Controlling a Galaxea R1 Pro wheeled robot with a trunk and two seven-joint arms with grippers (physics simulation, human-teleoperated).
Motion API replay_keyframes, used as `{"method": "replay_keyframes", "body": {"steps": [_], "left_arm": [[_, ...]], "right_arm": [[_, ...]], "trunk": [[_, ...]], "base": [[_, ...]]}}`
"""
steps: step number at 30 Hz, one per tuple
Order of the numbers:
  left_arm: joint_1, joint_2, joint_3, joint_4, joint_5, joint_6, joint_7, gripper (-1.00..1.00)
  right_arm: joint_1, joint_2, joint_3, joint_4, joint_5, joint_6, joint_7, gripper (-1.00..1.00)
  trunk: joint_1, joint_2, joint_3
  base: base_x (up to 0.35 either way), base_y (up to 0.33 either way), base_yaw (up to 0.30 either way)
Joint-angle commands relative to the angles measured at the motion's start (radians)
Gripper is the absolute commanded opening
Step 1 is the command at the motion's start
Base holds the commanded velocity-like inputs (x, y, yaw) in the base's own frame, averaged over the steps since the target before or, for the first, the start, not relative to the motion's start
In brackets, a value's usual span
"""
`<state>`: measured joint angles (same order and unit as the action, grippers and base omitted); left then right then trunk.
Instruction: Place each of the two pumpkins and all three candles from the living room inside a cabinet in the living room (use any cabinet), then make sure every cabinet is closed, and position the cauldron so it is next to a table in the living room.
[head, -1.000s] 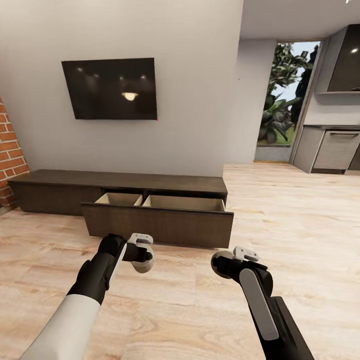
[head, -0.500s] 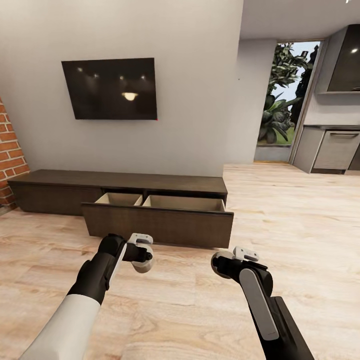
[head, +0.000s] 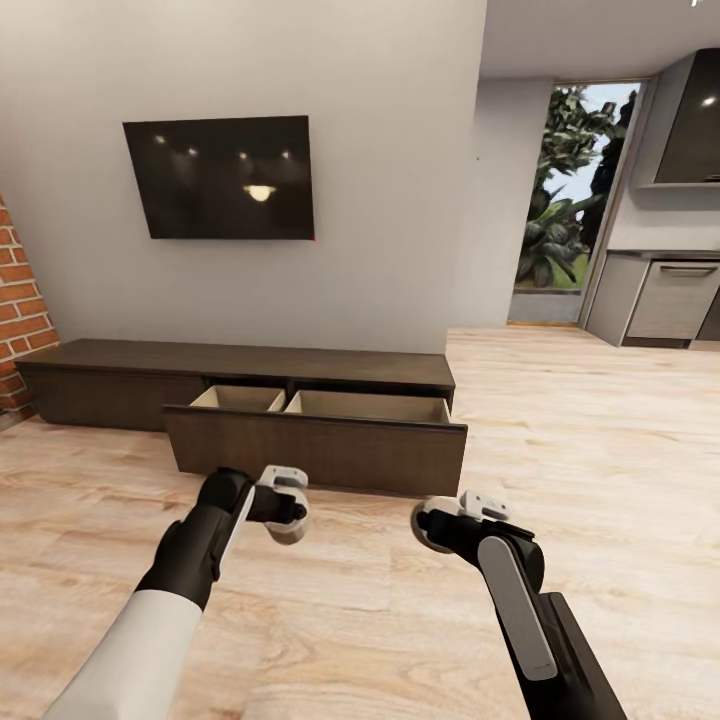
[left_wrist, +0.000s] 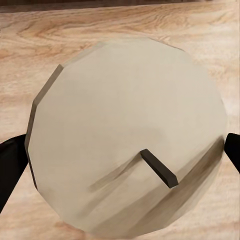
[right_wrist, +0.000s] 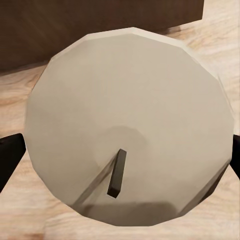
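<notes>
Candle (left_wrist: 125, 135): beige, wick up, clamped between left jaws. Second candle (right_wrist: 130, 125): clamped between right jaws. Both held just before the cabinet (head: 240, 365), its drawer (head: 315, 440) pulled out.

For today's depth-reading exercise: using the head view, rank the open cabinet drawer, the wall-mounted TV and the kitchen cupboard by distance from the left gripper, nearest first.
1. Open cabinet drawer: just ahead of the left gripper, on the floor.
2. Wall-mounted TV: on the wall above and behind the cabinet.
3. Kitchen cupboard: far right, beyond the living room.
</notes>
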<state>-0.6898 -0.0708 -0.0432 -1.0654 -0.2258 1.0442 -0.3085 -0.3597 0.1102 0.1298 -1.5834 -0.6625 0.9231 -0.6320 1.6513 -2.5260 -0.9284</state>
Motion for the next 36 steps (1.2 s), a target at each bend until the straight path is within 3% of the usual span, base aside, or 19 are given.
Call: {"method": "replay_keyframes", "body": {"steps": [1,7,11,13,17,21,36], "left_arm": [[0.000,0.000,0.000,-0.008,-0.009,0.003,-0.009,-1.00],[0.004,0.000,0.002,-0.095,-0.006,0.003,-0.010,-1.00],[0.005,0.000,0.002,-0.130,-0.005,0.003,-0.010,-1.00],[0.005,0.000,0.002,-0.135,-0.005,0.003,-0.010,-1.00],[0.006,0.001,0.001,-0.139,-0.005,0.003,-0.011,-1.00],[0.006,0.002,0.000,-0.140,-0.005,0.003,-0.011,-1.00],[0.006,-0.001,0.000,-0.141,-0.006,0.003,-0.011,-1.00]], "right_arm": [[-0.001,0.000,0.001,-0.001,-0.009,0.002,-0.005,-1.00],[0.000,0.000,0.001,-0.002,-0.009,-0.002,0.016,-1.00],[0.004,-0.002,0.004,-0.003,-0.008,-0.047,0.060,-1.00],[0.005,-0.003,0.017,-0.003,-0.008,-0.072,0.083,-1.00],[0.006,-0.007,0.081,-0.004,-0.007,-0.146,0.113,-1.00],[0.007,-0.009,0.108,-0.004,-0.006,-0.182,0.119,-1.00],[0.007,-0.011,0.112,-0.004,-0.006,-0.187,0.122,-1.00]], "trunk": [[0.000,0.000,-0.001],[0.000,0.000,-0.001],[0.000,0.000,-0.001],[0.000,0.000,-0.001],[0.000,0.000,-0.001],[0.000,0.000,-0.001],[-0.001,0.000,0.007]], "base": [[0.000,0.000,0.000],[0.000,0.000,0.000],[0.000,0.000,0.000],[0.000,0.000,0.000],[0.000,0.000,0.000],[0.000,0.000,0.000],[0.000,0.000,0.000]]}}
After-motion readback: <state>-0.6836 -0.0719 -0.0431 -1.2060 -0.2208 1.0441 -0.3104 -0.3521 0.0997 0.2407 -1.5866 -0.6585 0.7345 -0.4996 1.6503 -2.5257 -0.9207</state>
